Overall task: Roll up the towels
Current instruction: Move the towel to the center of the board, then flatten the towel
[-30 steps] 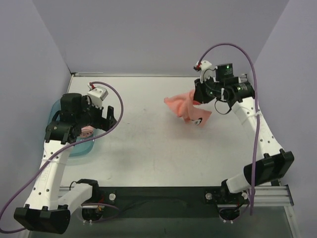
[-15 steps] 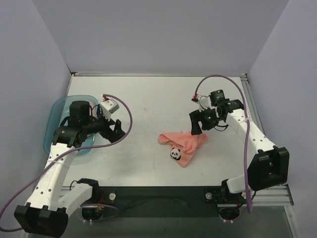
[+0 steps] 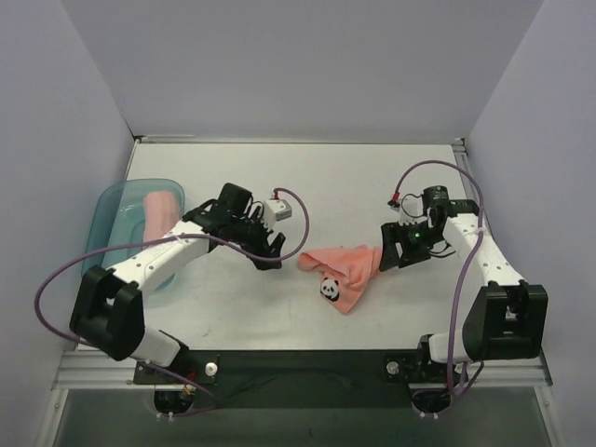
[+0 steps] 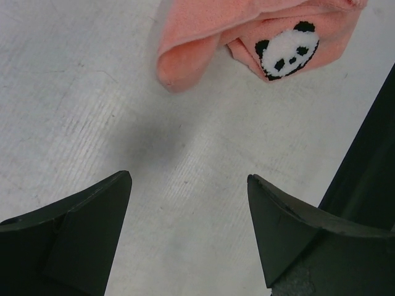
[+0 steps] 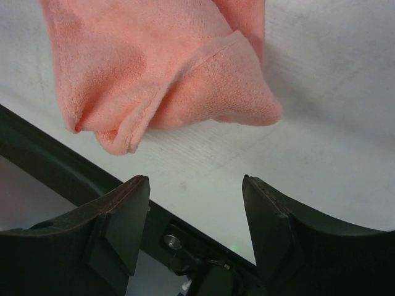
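A crumpled salmon-pink towel (image 3: pixel 343 268) with a panda patch (image 3: pixel 329 289) lies on the table, near the middle. A rolled pink towel (image 3: pixel 160 209) lies in the teal tray (image 3: pixel 104 223) at the left. My left gripper (image 3: pixel 274 253) is open, just left of the crumpled towel and not touching it. In the left wrist view the towel (image 4: pixel 210 31) lies beyond the gripper (image 4: pixel 188 179), which has only bare table between its fingers. My right gripper (image 3: pixel 380 250) is open at the towel's right edge. In the right wrist view the towel (image 5: pixel 160 68) lies just ahead of the gripper (image 5: pixel 195 182).
The table's dark front rail (image 3: pixel 298 363) runs along the near edge, close to the towel. Grey walls stand at the left, back and right. Purple cables loop off both arms.
My right gripper has let the lifted towel drop onto the table and now sits open at its right edge. My left arm has swung from the tray over to the towel's left side.
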### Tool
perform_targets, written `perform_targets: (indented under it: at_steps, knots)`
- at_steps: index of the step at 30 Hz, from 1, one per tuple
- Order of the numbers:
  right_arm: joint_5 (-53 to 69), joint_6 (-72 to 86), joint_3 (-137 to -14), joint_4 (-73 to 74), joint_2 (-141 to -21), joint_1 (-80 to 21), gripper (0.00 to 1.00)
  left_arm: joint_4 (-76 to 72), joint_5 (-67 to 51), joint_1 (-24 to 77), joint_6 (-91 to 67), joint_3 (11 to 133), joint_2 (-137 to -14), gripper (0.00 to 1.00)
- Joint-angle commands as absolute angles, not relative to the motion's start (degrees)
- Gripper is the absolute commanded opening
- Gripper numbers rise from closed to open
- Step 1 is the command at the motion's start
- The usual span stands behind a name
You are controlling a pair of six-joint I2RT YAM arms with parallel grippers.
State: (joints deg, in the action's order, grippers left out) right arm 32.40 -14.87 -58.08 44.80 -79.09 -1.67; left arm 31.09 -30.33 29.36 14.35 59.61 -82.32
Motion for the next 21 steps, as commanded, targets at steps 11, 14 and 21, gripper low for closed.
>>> perform_targets:
  at_steps: [11,14,21]
  knots:
    - [46.22,-6.33,-63.54,44.39,-91.58,4.75,0.62,22.32,-24.35,36.04,10.81,73.12,-103.44,0.8]
    - [49.29,-4.31,-65.47,44.47,-94.56,4.75,0.64,22.06,-25.75,36.04,10.28,75.23,-106.43,0.77]
    - [52.38,-2.46,-67.23,44.21,-99.57,4.75,0.52,22.06,-28.73,37.18,11.51,77.17,-110.56,0.62]
